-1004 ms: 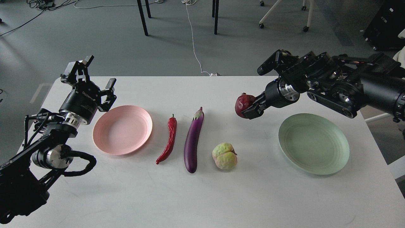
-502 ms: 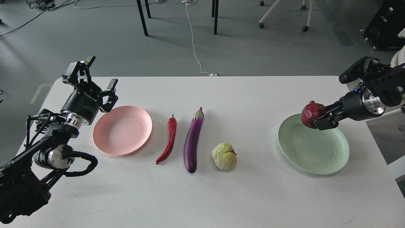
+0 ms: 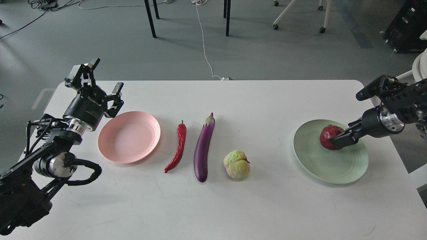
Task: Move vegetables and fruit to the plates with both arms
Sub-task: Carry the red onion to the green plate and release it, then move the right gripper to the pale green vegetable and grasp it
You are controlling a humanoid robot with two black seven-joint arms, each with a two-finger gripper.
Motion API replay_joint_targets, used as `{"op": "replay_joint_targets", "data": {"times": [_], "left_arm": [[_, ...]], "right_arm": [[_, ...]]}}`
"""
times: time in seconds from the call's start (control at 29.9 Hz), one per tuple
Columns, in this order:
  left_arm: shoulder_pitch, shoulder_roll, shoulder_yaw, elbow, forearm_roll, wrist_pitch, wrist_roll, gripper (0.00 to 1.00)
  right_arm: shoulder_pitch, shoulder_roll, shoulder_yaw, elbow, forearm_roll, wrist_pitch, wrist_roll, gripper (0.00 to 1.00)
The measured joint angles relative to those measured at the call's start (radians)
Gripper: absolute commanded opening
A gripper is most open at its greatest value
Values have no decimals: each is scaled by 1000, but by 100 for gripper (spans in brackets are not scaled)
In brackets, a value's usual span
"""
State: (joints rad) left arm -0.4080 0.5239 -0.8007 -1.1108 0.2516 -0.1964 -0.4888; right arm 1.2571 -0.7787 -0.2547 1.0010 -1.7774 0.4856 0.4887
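Observation:
My right gripper (image 3: 337,139) is shut on the dark red pomegranate (image 3: 328,136) and holds it low over the mint green plate (image 3: 317,163), at or just above its surface. My left gripper (image 3: 96,80) is open and empty, raised beside the far left edge of the pale pink plate (image 3: 128,136), which is bare. The red chili pepper (image 3: 177,149), the purple eggplant (image 3: 203,146) and the lumpy yellow-green fruit (image 3: 236,163) lie in a row on the white table (image 3: 213,206) between the plates.
The table's far edge runs behind both arms. Beyond it are grey floor, chair and table legs (image 3: 150,18) and a white cable (image 3: 203,40). My left arm's elbow and cables (image 3: 56,165) sit over the table's front left.
My right arm has carried the pomegranate from mid-table to the right and lowered it onto the green plate area. The left arm has barely moved.

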Motion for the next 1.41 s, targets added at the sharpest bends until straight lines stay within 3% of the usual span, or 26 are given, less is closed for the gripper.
{"op": "replay_joint_targets", "data": {"times": [0.3,0.5,0.97,1.41], "left_arm": [[0,14,3,-13,0,-2,0,99],[0,23,4,-14,-4,-2,0,99],[51,63,-16,-18,-9,-2,0,99],[61,64,-20,-20,-9,-2,0,99]], "right_arm": [[167,0,9,217,19,3,0,96],[184,116,9,321,27,3,0,96],[145,501,-5,124,49,3,0,96],[114,566,-52,79,47,3,0,96]]}}
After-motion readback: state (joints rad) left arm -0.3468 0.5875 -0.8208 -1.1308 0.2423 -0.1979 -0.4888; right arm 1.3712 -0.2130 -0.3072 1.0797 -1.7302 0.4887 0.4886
